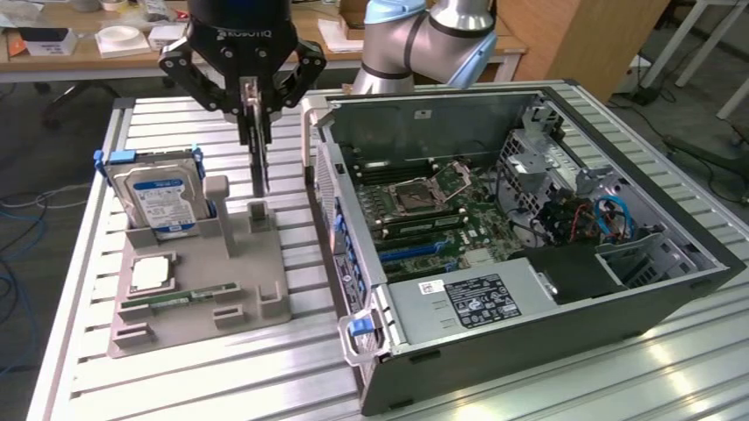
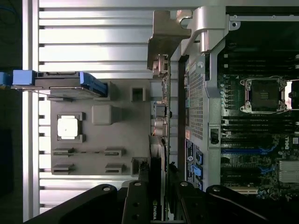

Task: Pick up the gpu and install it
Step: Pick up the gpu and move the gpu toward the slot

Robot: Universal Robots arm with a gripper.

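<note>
Above the grey holder (image 1: 252,263) beside the open computer case (image 1: 550,338), the gpu (image 1: 258,162) is clamped upright by the partly closed gripper (image 1: 251,101), its top edge pinched, presumably so the thin card is kept straight over its slot.

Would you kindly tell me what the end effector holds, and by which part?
The end effector grips the gpu by its upper edge; the thin card hangs upright beneath it, above the grey holder.
</note>
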